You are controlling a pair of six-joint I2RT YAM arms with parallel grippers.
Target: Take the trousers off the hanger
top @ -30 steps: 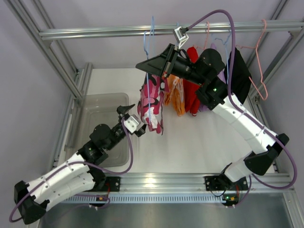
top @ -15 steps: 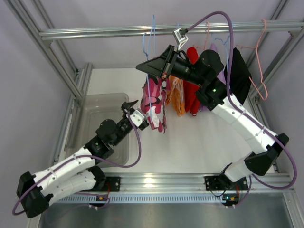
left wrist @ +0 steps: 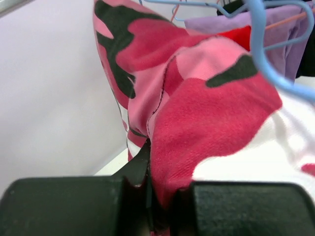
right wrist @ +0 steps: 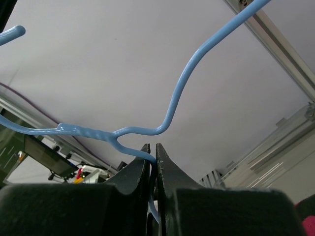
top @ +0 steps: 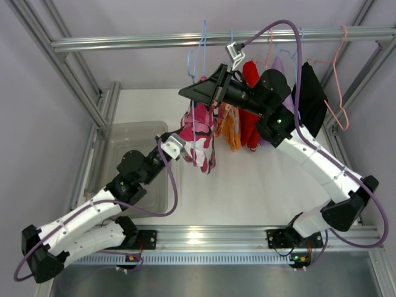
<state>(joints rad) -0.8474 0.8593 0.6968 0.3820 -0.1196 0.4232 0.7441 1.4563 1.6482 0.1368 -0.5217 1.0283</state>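
The pink-white-black camouflage trousers (top: 199,139) hang from a blue hanger (top: 202,46) on the top rail. My left gripper (top: 180,137) is shut on their left edge. In the left wrist view the pink cloth (left wrist: 206,113) is pinched in my left gripper (left wrist: 150,164), whose right fingertip is hidden by the cloth. The blue hanger (left wrist: 261,29) runs across above it. My right gripper (top: 192,91) is shut on the hanger's wire just above the trousers. In the right wrist view the blue hanger (right wrist: 172,98) enters my right gripper (right wrist: 152,150). The orange trousers (top: 229,127) hang beside the pink pair.
Red (top: 250,120), purple and black (top: 312,93) garments hang to the right on the same rail (top: 124,42). An empty pink hanger (top: 337,80) hangs at the far right. A clear bin (top: 117,148) sits on the table's left under my left arm.
My left gripper, open a second ago, has moved up beside the camouflage trousers and shut on their edge. My right gripper still holds the hanger, which has stayed about in place.
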